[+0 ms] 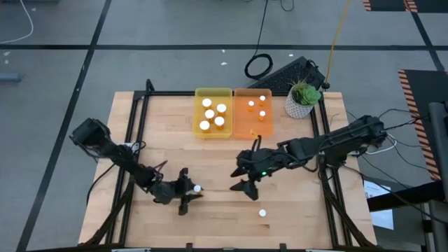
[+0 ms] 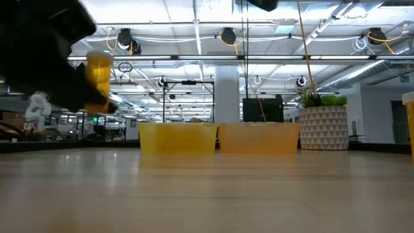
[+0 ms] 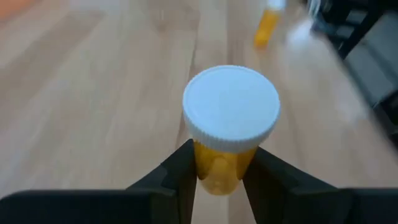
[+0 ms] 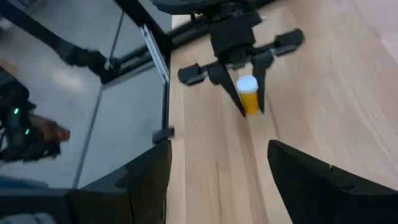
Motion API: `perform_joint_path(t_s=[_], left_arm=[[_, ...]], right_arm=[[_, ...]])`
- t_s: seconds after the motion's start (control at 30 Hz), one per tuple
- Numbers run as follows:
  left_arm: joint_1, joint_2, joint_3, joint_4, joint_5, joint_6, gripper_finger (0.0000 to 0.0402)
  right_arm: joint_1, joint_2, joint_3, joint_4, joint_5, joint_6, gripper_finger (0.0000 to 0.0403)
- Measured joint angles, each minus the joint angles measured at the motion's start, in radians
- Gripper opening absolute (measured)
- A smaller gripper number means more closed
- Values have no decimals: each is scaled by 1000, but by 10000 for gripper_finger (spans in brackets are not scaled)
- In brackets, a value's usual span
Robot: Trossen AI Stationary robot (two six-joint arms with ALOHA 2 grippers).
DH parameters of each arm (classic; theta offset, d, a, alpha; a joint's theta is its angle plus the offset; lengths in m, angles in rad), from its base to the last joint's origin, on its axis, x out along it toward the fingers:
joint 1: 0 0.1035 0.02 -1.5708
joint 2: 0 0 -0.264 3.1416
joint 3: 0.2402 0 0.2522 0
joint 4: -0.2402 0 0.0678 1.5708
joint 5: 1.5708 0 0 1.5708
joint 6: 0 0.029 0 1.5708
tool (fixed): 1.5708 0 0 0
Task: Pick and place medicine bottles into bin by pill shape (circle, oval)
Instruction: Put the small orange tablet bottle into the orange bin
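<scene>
My left gripper is near the table's front, left of centre, shut on an orange medicine bottle with a white cap. The low view shows this bottle well above the table top. My right gripper hangs open over the table's middle, nothing between its fingers. Another bottle stands alone on the wood near the front edge. The yellow bin holds several bottles; the orange bin beside it holds several narrower ones. My left gripper pinches the bottle's orange body, just below the white cap, between its two fingers. The fingers come slanting down from the table's left side. The bottle stands roughly upright, cap up, lifted clear of the table.
A white patterned pot with a green plant stands right of the orange bin at the far edge. A dark frame rail runs along the table's sides. Bare wood lies between the bins and the grippers.
</scene>
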Motion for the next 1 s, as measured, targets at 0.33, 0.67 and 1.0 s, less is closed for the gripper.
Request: perform_joint_path(t_s=[0.33, 0.67, 1.0], left_arm=[[118, -199, 61, -154, 153, 33, 119], [168, -220, 227, -493, 234, 121, 120], [214, -221, 232, -484, 234, 95, 120]], right_arm=[[-47, 286, 312, -40, 2, -82, 258], [-129, 365, 406, -70, -23, -162, 258], [-132, 381, 405, -59, -54, -314, 258]])
